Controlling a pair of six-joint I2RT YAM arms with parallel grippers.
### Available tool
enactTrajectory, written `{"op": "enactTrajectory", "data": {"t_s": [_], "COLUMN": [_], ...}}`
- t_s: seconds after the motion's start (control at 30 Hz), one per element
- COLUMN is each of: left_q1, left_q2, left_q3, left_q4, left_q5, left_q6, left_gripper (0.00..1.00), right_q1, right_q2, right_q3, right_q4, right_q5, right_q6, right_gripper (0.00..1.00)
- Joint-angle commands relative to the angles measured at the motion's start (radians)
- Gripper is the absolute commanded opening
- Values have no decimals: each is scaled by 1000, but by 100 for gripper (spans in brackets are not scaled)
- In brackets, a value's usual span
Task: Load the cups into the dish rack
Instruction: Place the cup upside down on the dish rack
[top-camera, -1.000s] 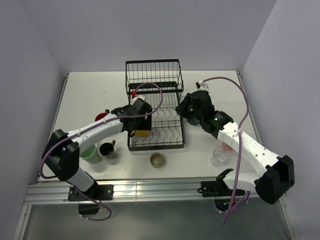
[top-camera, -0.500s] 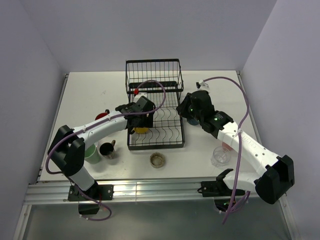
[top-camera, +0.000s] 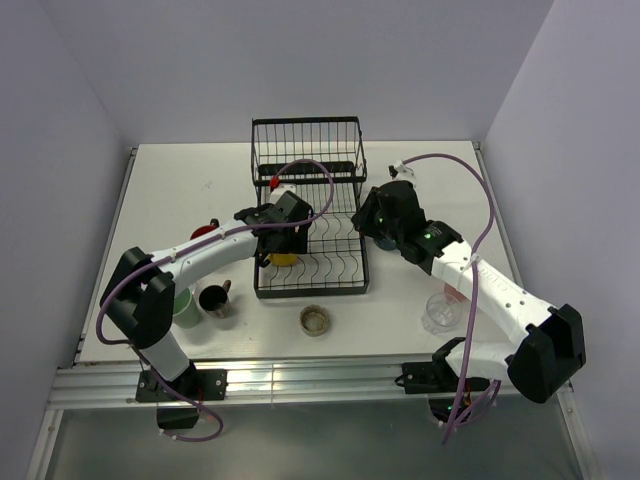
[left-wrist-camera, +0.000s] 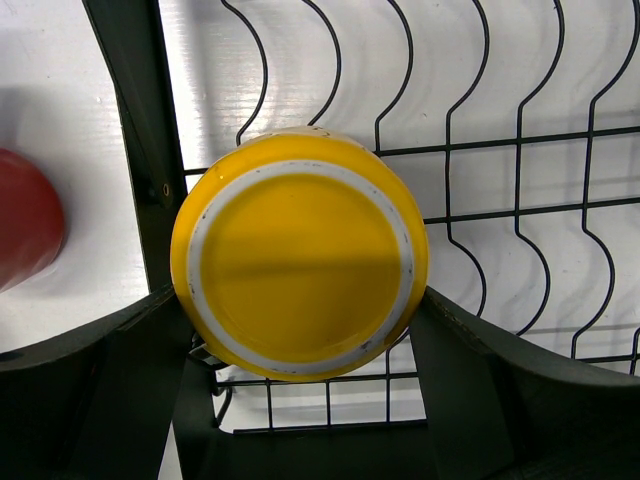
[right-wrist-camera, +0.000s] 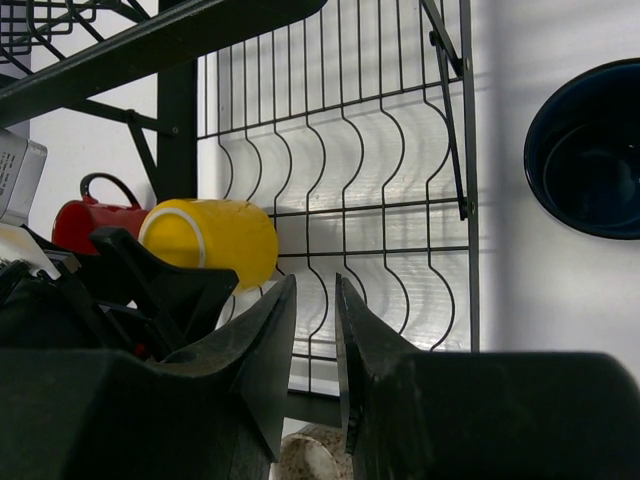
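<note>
The black wire dish rack (top-camera: 310, 150) stands at the table's middle back. My left gripper (top-camera: 279, 248) is shut on a yellow mug (left-wrist-camera: 300, 250), held upside down with its base toward the camera. It is over the rack's wavy wires (left-wrist-camera: 500, 150) at the front-left corner. The mug also shows in the right wrist view (right-wrist-camera: 215, 238). My right gripper (right-wrist-camera: 315, 295) hovers over the rack's right edge, nearly shut with a narrow gap and nothing between the fingers. A navy cup (right-wrist-camera: 585, 150) stands just right of the rack.
A red mug (top-camera: 203, 232), a green tumbler (top-camera: 180, 308) and a black mug (top-camera: 214, 299) stand left of the rack. A low brownish cup (top-camera: 315, 320) sits in front of it. A clear glass (top-camera: 440, 312) stands at the front right.
My left gripper has carried the yellow mug a little right and farther back, over the rack's front-left corner. My right arm has barely moved.
</note>
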Motion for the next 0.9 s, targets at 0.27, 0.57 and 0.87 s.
{"op": "enactTrajectory", "data": {"t_s": [0.27, 0.57, 0.87], "left_q1": [1, 1, 1], "left_q2": [-10, -30, -52], "left_q3": [33, 4, -10], "left_q4": [24, 48, 58], "left_q5": [-52, -38, -40], "left_q6": [-8, -4, -5], "left_gripper": [60, 79, 86], "right_q1": [-5, -5, -4], "right_q2": [6, 14, 10], "right_q3": [58, 60, 58], "right_q4": [-2, -7, -8], "right_q5": [15, 18, 18], "right_q6": [-20, -16, -16], "right_gripper": [33, 36, 40]}}
